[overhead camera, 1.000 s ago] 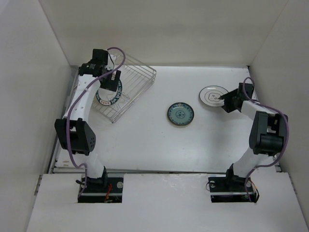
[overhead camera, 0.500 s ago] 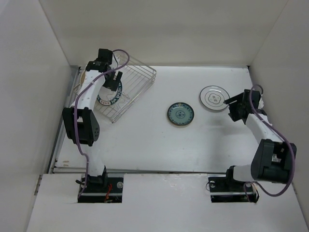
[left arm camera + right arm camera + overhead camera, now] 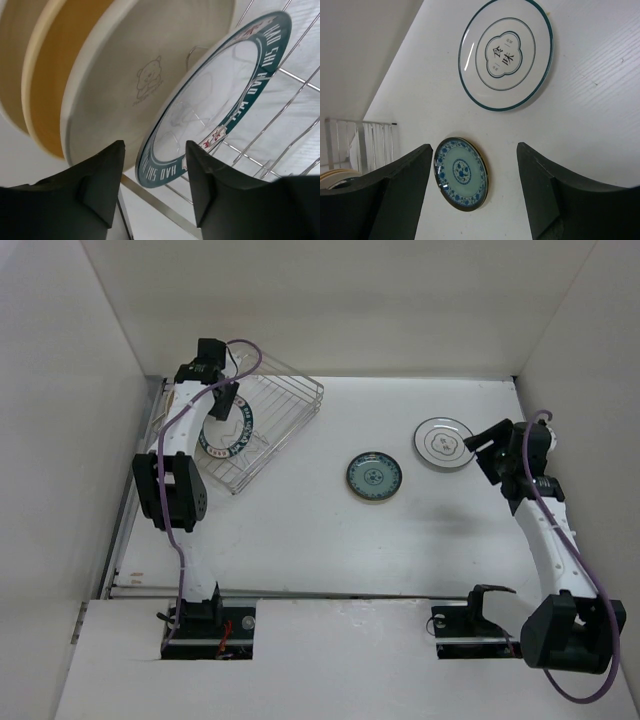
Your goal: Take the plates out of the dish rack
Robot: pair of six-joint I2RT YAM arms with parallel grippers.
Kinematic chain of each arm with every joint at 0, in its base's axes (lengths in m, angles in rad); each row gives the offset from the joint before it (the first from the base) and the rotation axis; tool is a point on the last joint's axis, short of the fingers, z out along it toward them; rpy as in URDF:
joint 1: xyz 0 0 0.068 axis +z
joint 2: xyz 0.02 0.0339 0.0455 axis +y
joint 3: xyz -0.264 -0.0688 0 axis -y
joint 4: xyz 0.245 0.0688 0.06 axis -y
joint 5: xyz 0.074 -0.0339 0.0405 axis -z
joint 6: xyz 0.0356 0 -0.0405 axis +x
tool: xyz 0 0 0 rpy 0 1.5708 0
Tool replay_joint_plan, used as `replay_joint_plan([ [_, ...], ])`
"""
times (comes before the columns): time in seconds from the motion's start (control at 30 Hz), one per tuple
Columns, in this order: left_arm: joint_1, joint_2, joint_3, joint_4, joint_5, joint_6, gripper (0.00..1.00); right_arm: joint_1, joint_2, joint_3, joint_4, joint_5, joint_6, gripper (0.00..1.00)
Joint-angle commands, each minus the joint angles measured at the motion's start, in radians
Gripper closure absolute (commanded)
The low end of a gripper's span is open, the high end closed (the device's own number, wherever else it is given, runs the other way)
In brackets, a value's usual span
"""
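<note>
The dish rack (image 3: 300, 392) stands at the table's far left, its wires (image 3: 280, 125) under the plates. Standing in it are a white plate with a teal lettered rim (image 3: 215, 90) (image 3: 228, 438), a cream plate with a bear mark (image 3: 130, 75) and a tan plate (image 3: 55, 75). My left gripper (image 3: 155, 195) (image 3: 222, 400) is open, its jaws either side of the teal-rimmed plate's lower edge with gaps showing. A white plate with a thin teal ring (image 3: 443, 443) (image 3: 506, 52) and a small teal patterned plate (image 3: 375, 476) (image 3: 461, 173) lie flat on the table. My right gripper (image 3: 487, 450) (image 3: 474, 150) is open and empty, right of the ringed plate.
White walls close in the table on the left, back and right. The rack sits skewed, its near corner (image 3: 236, 490) pointing toward the middle. Another pale plate edge (image 3: 12, 60) shows at the far left of the left wrist view.
My left gripper's jaws have narrowed around the teal-rimmed plate in the rack. My right arm has drawn back to the right, away from the ringed plate, with its jaws wider.
</note>
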State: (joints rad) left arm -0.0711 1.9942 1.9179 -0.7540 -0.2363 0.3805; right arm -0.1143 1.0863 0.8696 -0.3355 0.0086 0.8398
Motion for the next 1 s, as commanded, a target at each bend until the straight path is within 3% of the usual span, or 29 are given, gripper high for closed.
replay_joint_plan([
  [0.0,0.005,0.02,0.072,-0.008,0.047,0.003,0.54,0.015,-0.022,0.051,-0.037,0.021,-0.044,0.26],
  [0.03,0.005,0.035,0.081,-0.025,0.048,-0.009,0.57,0.025,-0.022,0.06,-0.037,0.021,-0.044,0.26],
  [0.2,0.025,0.048,0.116,-0.085,0.075,-0.052,0.95,0.073,-0.031,0.138,-0.057,0.045,-0.064,0.26],
  [0.23,0.025,0.037,0.116,-0.085,0.089,-0.052,0.98,0.082,-0.02,0.15,-0.069,0.062,-0.074,0.26],
  [0.6,0.014,-0.162,0.177,-0.136,0.222,-0.04,1.0,0.251,0.03,0.292,-0.06,0.076,-0.136,0.26],
  [0.8,-0.022,-0.267,0.168,-0.081,0.262,-0.029,1.0,0.32,0.095,0.292,0.074,-0.165,-0.237,0.24],
  [0.9,-0.022,-0.267,0.21,-0.096,0.275,-0.092,1.0,0.343,0.145,0.301,0.124,-0.32,-0.246,0.24],
  [0.97,-0.022,-0.267,0.222,-0.125,0.36,-0.12,1.0,0.381,0.173,0.301,0.167,-0.404,-0.246,0.24],
])
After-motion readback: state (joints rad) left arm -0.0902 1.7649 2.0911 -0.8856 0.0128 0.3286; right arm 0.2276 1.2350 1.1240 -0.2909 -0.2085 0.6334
